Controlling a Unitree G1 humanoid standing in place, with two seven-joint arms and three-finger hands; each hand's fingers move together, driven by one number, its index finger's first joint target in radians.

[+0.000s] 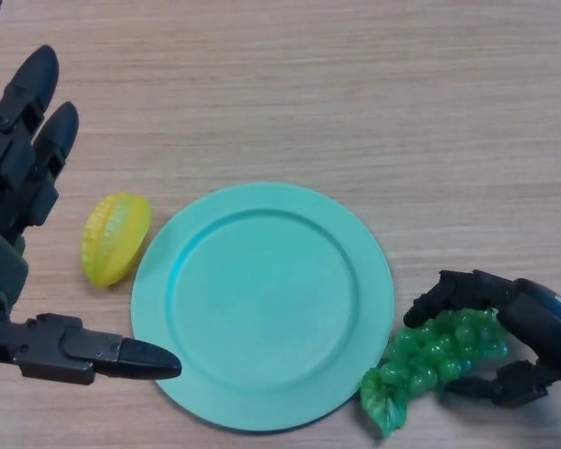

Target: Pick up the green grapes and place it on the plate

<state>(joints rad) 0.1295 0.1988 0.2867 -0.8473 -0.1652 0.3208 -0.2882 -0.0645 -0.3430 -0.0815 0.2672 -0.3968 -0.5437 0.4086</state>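
Note:
A bunch of green grapes [432,360] lies on the wooden table just right of the turquoise plate [262,301], touching its lower right rim. My right hand [533,337] comes in from the lower right, with its fingers above and its thumb below curled round the right end of the bunch. My left hand [19,187] is open at the left edge, fingers straight and pointing away, thumb stretched toward the plate's lower left rim. The plate holds nothing.
A yellow starfruit [116,238] lies on the table between my left hand and the plate's left rim. The wooden table [355,94] stretches away behind the plate.

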